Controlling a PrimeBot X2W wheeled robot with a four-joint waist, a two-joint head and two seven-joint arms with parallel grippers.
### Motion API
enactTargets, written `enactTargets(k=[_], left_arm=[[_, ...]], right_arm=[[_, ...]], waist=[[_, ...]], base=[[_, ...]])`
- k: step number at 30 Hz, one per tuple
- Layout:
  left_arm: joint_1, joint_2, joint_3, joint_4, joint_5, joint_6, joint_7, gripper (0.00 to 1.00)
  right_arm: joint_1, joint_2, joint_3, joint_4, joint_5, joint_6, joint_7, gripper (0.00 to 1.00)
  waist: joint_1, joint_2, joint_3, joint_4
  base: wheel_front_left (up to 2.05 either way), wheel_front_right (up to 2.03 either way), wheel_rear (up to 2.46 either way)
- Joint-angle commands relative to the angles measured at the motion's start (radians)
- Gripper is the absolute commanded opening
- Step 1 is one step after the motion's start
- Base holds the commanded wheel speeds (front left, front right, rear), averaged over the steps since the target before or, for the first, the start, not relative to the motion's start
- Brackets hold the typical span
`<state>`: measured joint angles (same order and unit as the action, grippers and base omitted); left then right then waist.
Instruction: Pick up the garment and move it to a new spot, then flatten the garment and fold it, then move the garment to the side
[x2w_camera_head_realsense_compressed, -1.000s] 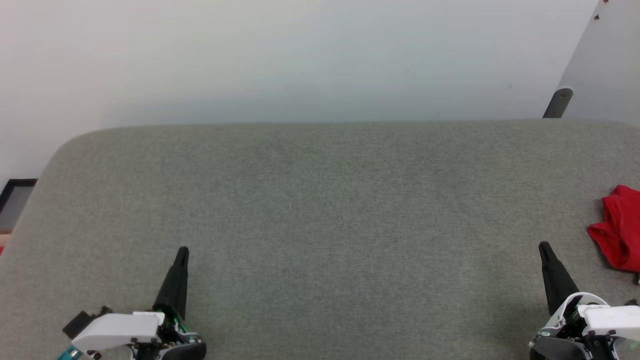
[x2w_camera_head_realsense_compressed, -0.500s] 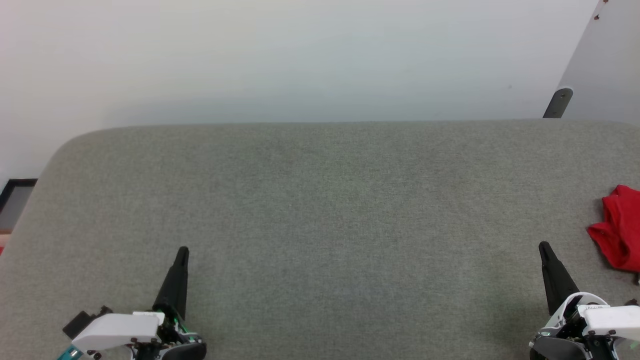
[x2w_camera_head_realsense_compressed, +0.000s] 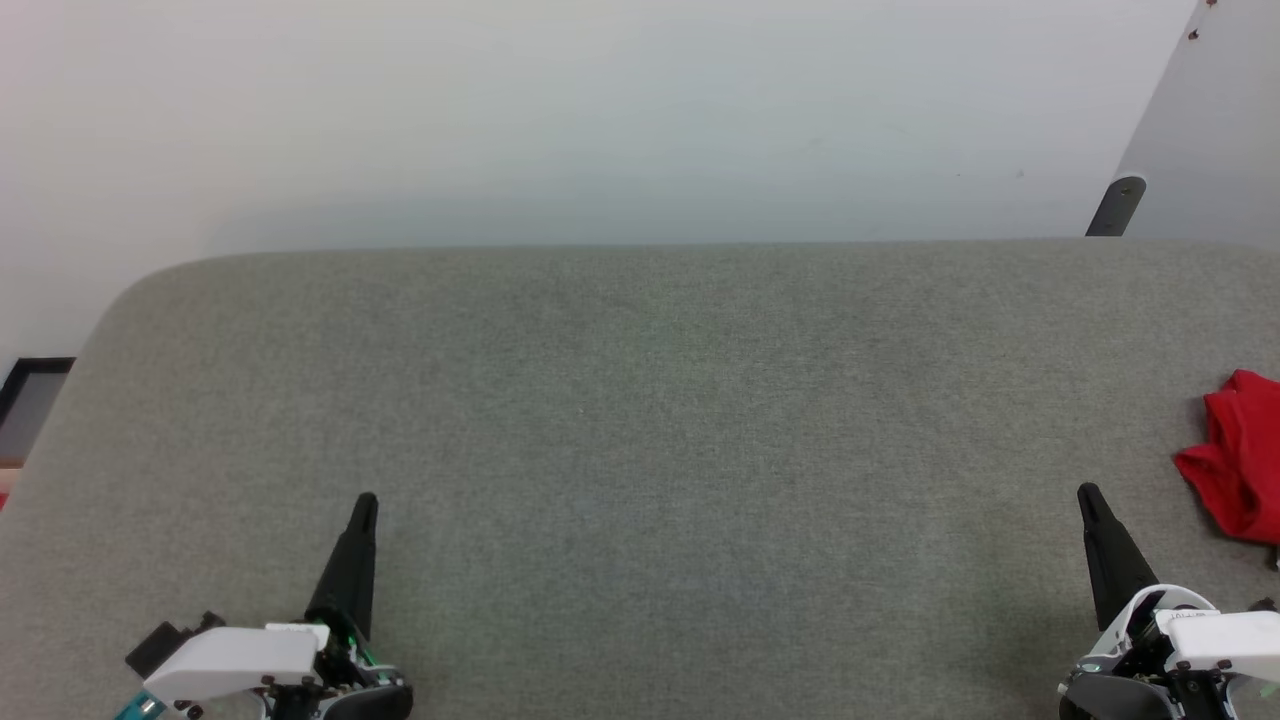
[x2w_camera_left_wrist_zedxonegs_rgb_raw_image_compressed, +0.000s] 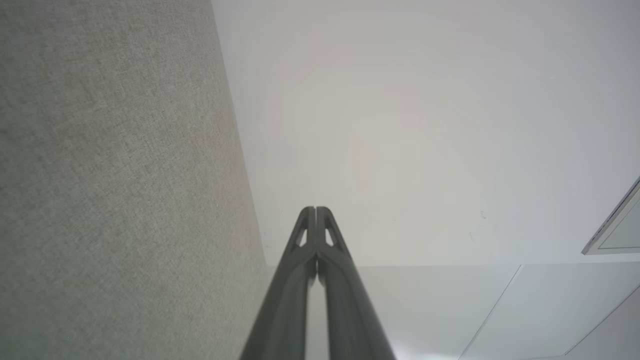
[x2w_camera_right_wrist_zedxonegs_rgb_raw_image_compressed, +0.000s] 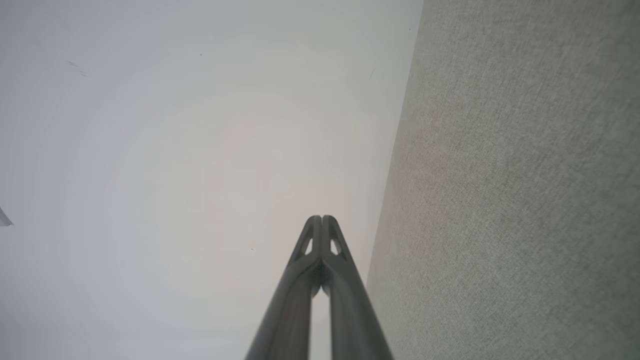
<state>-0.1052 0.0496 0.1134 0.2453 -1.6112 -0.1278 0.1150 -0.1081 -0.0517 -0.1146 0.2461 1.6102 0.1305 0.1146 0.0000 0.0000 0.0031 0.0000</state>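
My left hand (x2w_camera_head_realsense_compressed: 364, 503) sits over the near left part of the bench (x2w_camera_head_realsense_compressed: 640, 400), a wide slab covered in grey woven cloth with a rounded far left corner. The hand is clenched on nothing: in the left wrist view its two long dark fingers (x2w_camera_left_wrist_zedxonegs_rgb_raw_image_compressed: 290, 300) press together at the tips, with just a thin slit between them lower down. They point toward the far edge of the bench, and past that edge stands a pale, plain wall (x2w_camera_head_realsense_compressed: 600, 120). My right hand (x2w_camera_head_realsense_compressed: 1087, 492) is over the near right part of the bench, well apart from the left one, and it is clenched and empty as well. In the right wrist view its fingers (x2w_camera_right_wrist_zedxonegs_rgb_raw_image_compressed: 295, 300) meet at the tips and point toward the same far edge and the same wall. The garment (x2w_camera_head_realsense_compressed: 1238, 470) lies on the right end of the bench, bunched into a crumpled red heap and partly cut off by the side of my head view. It lies a little farther along the bench than my right hand and to its right, near it but not touching it. Neither hand touches the cloth of the garment. The middle of the bench spreads out flat between my two hands.
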Motion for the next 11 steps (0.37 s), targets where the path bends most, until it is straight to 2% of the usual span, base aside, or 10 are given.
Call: enactTargets(k=[1, 11], left_arm=[[-0.009, 0.0, 0.002, 0.001, -0.003, -0.006, 0.002, 0.0], [-0.009, 0.0, 0.002, 0.001, -0.004, -0.006, 0.002, 0.0]], right_arm=[[-0.003, 0.004, 0.001, 0.0, 0.005, 0.0, 0.0, 0.0], [-0.003, 0.004, 0.001, 0.0, 0.005, 0.0, 0.0, 0.0]], waist=[[0.0, 0.0, 0.0, 0.0], [0.0, 0.0, 0.0, 0.0]], base=[[0.0, 0.0, 0.0], [0.0, 0.0, 0.0]])
